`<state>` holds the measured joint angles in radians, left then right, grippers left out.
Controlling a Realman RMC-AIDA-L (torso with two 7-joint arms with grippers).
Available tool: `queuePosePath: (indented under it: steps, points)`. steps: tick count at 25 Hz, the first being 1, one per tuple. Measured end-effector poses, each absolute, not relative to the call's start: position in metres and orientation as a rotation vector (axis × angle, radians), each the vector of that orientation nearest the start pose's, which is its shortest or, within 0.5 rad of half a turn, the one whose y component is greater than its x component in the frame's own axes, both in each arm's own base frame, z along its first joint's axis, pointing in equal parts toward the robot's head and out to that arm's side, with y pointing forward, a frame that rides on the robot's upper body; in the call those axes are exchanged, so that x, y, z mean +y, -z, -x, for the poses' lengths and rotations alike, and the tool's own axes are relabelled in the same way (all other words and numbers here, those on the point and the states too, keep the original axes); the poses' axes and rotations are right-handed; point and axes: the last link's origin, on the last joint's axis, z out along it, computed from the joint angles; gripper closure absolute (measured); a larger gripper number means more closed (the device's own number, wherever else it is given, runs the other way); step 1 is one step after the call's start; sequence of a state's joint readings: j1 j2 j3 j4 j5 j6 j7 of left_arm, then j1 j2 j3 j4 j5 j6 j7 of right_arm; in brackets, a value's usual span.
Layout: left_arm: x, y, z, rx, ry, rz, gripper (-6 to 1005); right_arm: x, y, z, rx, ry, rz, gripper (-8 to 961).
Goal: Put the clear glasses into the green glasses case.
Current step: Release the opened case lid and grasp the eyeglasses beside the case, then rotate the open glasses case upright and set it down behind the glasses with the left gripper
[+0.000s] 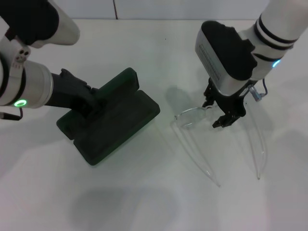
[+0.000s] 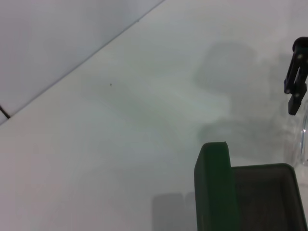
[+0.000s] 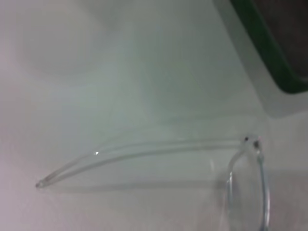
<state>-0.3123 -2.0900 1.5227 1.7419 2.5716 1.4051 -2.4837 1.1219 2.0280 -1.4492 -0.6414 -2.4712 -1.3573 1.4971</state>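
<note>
Temples come nearest: the two thin arms of the clear glasses (image 1: 211, 139) splay toward the robot across the white surface (image 1: 154, 202), unfolded, tips well apart. Their front frame lies farther back, to the right of the green glasses case (image 1: 113, 120) and near it but apart. In the right wrist view one arm and a lens rim of the clear glasses (image 3: 192, 154) show faintly, with a corner of the case just beyond.

Above the front frame hangs the right gripper (image 1: 225, 114), its dark jaws spread and pointing down over the bridge and the right lens area, nothing gripped between them. Whether a fingertip already touches the frame I cannot tell.

The case sits open at the left, lid raised at the far side, dark lining exposed; the left wrist view shows that upright lid edge and the lined tray of the green glasses case (image 2: 226, 192). The left gripper (image 1: 89, 103) rests against the case's left side, apparently steadying it; its jaws are hidden, so their state cannot be told.

The step in hand looks like the pick. Next, the right jaws must settle over the frame, close gently on the slippery clear plastic, lift, and carry it left into the tray.
</note>
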Motion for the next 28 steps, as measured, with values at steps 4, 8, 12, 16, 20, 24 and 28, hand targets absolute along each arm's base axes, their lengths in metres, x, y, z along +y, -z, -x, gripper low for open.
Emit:
queuePosePath:
  steps: [4,8,12,16,20,24,28]
  points:
    - [0.320,-0.018,0.171,-0.614,-0.285,2.526,784,0.414,0.060,-0.128,-0.648,0.808,2.999,472]
    - [0.319,-0.017,0.172,-0.617,-0.287,2.527,784,0.414,0.061,-0.128,-0.637,0.788,2.999,507]
    - [0.319,-0.016,0.174,-0.627,-0.292,2.527,783,0.415,0.063,-0.127,-0.637,0.756,2.988,578]
    - [0.319,-0.016,0.175,-0.630,-0.294,2.528,782,0.414,0.064,-0.125,-0.618,0.761,2.991,757]
    - [0.320,-0.018,0.171,-0.601,-0.300,2.533,781,0.409,0.059,-0.122,-0.568,0.768,2.990,793]
    - [0.320,-0.024,0.165,-0.534,-0.323,2.528,781,0.407,0.043,-0.120,-0.509,0.741,2.935,812]
    - [0.318,-0.029,0.156,-0.433,-0.374,2.538,780,0.402,0.017,-0.116,-0.429,0.703,2.841,815]
